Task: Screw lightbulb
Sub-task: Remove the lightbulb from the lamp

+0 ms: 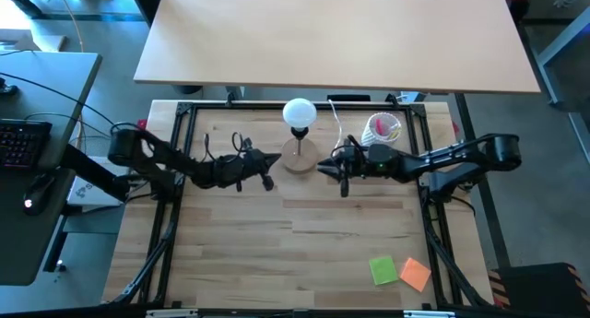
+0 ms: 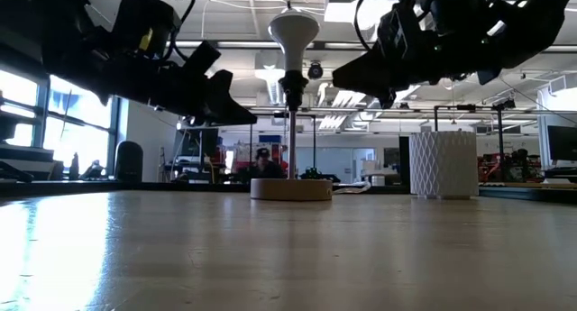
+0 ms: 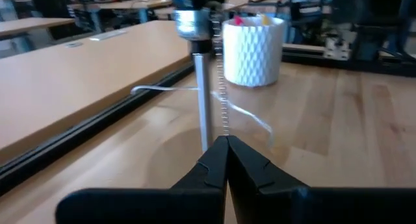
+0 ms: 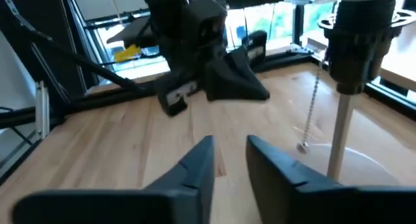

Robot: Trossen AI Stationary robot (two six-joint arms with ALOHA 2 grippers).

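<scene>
The lightbulb (image 1: 299, 112) sits atop the lamp (image 1: 297, 159) at upper centre of the bench (image 1: 295, 253) (apparently already in its socket). The left hand (image 1: 275, 159) is pinched together and empty, beside the lamp; the right hand (image 1: 323, 167), fingers apart, flanks it opposite. To tighten, grip the globe gently and twist level.

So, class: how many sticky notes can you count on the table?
2, both at the table's near right corner in the high view: a green sticky note and an orange sticky note just right of it, touching or overlapping. No others show.
</scene>
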